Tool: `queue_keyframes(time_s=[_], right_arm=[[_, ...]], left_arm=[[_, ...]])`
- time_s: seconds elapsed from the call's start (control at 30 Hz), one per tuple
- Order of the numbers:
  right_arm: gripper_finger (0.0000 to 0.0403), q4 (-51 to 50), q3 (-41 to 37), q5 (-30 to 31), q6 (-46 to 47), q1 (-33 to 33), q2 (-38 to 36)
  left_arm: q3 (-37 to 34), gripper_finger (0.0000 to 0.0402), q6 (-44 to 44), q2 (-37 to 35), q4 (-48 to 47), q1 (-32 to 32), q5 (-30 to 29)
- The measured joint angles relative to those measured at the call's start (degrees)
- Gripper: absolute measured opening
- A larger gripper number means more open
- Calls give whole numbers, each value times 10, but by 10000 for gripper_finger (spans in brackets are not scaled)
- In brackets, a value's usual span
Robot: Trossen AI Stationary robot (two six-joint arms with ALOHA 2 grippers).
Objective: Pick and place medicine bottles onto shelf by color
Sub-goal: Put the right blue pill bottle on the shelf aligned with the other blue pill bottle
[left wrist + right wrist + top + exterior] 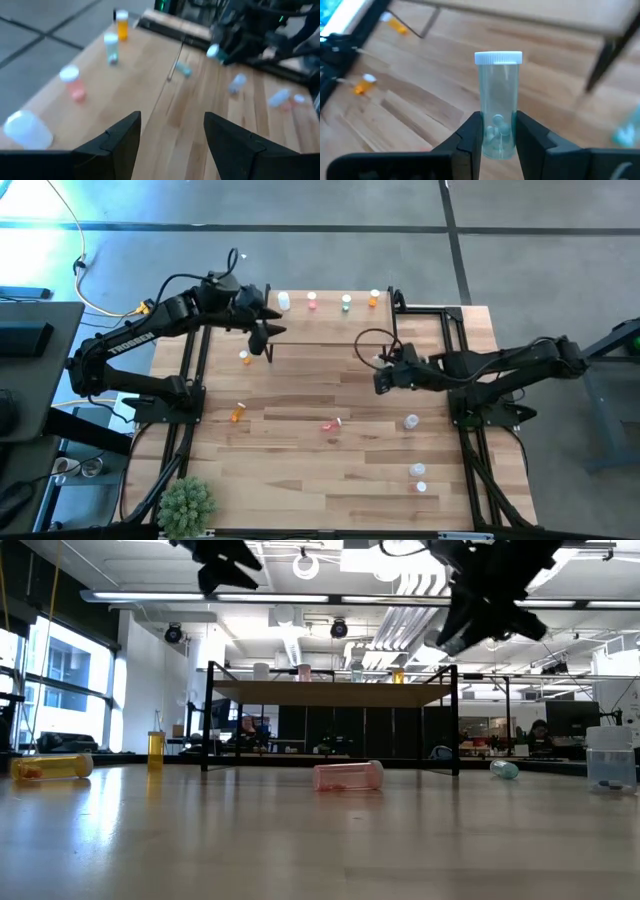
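A clear green-tinted bottle (498,107) is pinched upright between the right gripper's (498,131) fingers above the bench (300,480), near the shelf (330,330). The left gripper's (172,132) fingers are spread wide and empty over the shelf, where four bottles (312,301) are lined up.

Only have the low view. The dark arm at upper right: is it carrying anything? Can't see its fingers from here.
Observer: Yes. The right gripper is shut on a pale green vial, held upright with its white cap on top.
Operator: And the left one?
Observer: The left gripper is open and empty, above the left end of the shelf.
Operator: Where on the shelf do the vials stand?
Observer: In a row along its far edge. From the left arm's side: white vial, pink vial, green vial, orange vial.
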Motion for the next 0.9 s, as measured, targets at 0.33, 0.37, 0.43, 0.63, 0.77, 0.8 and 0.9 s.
queue_keyframes(time_s=[0.33, 0.37, 0.43, 0.63, 0.77, 0.8, 0.9], right_arm=[[81, 135, 53, -4, -267, -69, 0], [81, 147, 60, -10, -290, -73, 0], [81, 172, 73, -28, -340, -81, 0], [81, 270, 96, -109, -455, -94, 0], [81, 353, 96, -166, -521, -95, 0], [81, 369, 96, -179, -532, -95, 0], [81, 402, 97, -216, -554, -95, 0]], left_arm=[[0, 209, -13, 0, 103, -39, 0], [0, 209, -13, 1, 111, -43, 0], [0, 209, -20, 5, 132, -51, 0], [0, 209, -52, 30, 208, -69, -1], [0, 209, -77, 55, 271, -87, 0], [0, 209, -81, 62, 288, -92, 0], [0, 209, -89, 82, 337, -108, 0]])
